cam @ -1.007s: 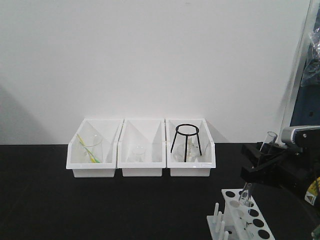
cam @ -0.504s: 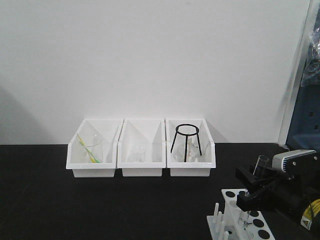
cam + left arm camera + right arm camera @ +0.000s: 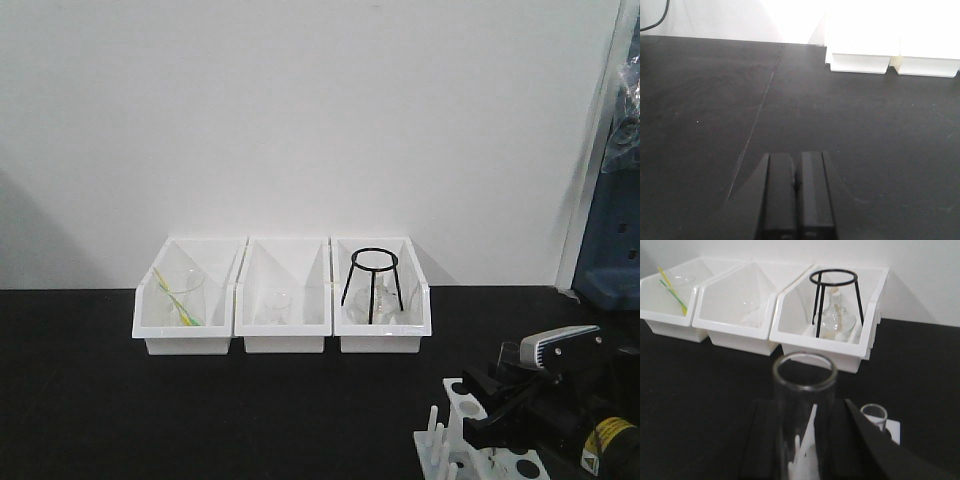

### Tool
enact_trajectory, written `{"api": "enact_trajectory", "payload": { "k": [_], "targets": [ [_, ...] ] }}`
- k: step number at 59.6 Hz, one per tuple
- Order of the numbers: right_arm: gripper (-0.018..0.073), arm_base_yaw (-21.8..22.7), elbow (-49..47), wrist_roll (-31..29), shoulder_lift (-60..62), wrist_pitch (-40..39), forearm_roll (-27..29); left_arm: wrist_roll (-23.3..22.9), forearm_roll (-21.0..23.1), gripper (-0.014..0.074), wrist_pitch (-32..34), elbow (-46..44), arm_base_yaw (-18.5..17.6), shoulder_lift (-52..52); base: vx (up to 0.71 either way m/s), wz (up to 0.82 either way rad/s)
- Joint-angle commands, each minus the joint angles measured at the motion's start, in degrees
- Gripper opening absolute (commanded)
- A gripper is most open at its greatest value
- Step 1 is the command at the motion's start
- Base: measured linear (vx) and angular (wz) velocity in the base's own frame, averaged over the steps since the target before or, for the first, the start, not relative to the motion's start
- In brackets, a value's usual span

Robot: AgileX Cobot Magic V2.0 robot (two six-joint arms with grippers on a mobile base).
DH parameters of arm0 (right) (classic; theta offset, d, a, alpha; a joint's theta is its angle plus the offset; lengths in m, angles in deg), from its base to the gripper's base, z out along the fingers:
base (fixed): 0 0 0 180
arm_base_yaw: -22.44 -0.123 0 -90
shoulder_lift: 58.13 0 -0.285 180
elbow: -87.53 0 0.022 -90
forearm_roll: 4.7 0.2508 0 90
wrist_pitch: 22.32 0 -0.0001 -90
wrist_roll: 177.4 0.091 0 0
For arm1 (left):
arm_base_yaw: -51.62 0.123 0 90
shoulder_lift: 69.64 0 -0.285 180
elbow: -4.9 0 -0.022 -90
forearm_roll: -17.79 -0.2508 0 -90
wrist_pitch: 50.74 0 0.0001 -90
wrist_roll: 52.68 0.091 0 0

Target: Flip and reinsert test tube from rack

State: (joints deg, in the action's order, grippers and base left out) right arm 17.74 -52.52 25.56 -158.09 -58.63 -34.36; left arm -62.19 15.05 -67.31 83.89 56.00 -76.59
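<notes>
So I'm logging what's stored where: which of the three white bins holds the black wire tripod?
The right-hand bin, nearest the rack. The tripod stands upright in it over clear glassware; the middle bin holds only glassware, and the left bin glassware and yellow and green sticks.

**Black arms, one grey camera housing**

The right gripper (image 3: 490,405) is matte black and blocky, with flat angular fingers (image 3: 760,440). A light grey, rounded camera housing (image 3: 557,346) sits on top of its wrist, and a yellow label (image 3: 606,436) marks the black arm behind it. The left gripper (image 3: 796,197) has two plain black rectangular fingers (image 3: 780,195) with smooth faces.
</notes>
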Motion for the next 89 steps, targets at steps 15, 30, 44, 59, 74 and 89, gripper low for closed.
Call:
{"api": "enact_trajectory", "payload": {
  "k": [15, 30, 44, 59, 74, 89],
  "targets": [
    [0.0193, 0.0, -1.4, -0.7, -1.5, -6.6, 0.3, 0.0, 0.2, -0.0006, 5.0, 0.1, -0.4, 0.7, 0.0, 0.0],
    [0.0418, 0.0, -1.4, -0.3, -1.5, -6.8, 0.3, 0.0, 0.2, -0.0006, 5.0, 0.1, -0.4, 0.7, 0.0, 0.0],
    [0.0507, 0.0, -1.4, -0.3, 4.0, -5.9, 0.3, 0.0, 0.2, -0.0006, 5.0, 0.1, -0.4, 0.7, 0.0, 0.0],
    [0.0505, 0.0, -1.4, 4.9, 23.3, 8.7, -0.1, 0.0, 0.2, -0.0006, 5.0, 0.1, -0.4, 0.7, 0.0, 0.0],
    [0.0473, 0.0, 4.7, 14.9, 45.5, 16.6, -9.5, 0.0, 0.2, -0.0006, 5.0, 0.1, -0.4, 0.7, 0.0, 0.0],
    [0.0395, 0.0, 14.3, 17.2, 59.3, 17.7, -10.3, 0.0, 0.2, -0.0006, 5.0, 0.1, -0.4, 0.7, 0.0, 0.0]
  ]
}}
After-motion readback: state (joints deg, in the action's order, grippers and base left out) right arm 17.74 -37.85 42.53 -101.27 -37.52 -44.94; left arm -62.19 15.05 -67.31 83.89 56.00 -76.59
